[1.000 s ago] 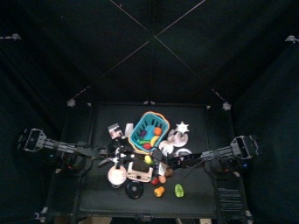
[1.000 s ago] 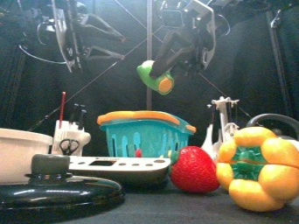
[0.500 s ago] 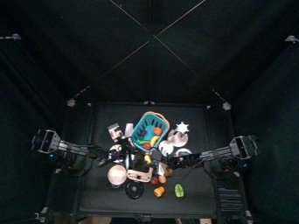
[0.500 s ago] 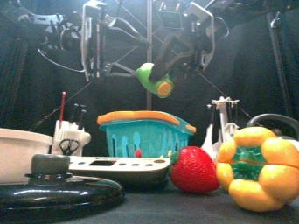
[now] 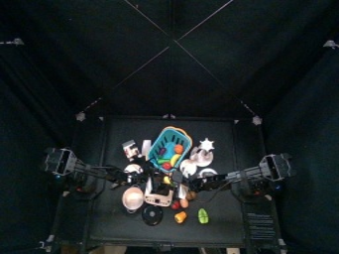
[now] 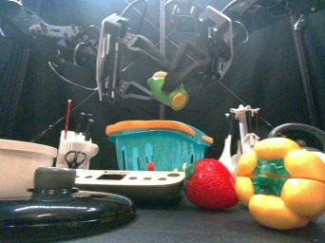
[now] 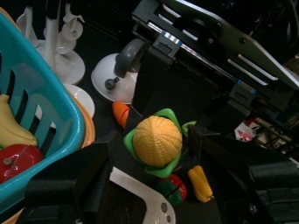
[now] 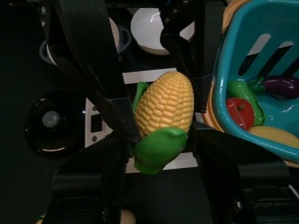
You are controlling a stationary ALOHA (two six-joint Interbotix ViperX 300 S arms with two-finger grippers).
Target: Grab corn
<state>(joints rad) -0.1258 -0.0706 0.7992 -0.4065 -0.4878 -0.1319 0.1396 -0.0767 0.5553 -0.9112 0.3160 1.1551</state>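
Right gripper (image 6: 181, 84) clamped on the corn (image 6: 166, 87), holding it in the air beside the blue basket (image 6: 156, 144), husk end between the jaws, yellow tip pointing down and toward the front. Arm bent down from the right, wrist rolled so the jaws come in slanted. Left gripper (image 6: 117, 68) spread wide and empty, hanging just beside the corn on the left, jaws pointing nearly sideways, arm reaching in from the left at about the same height.
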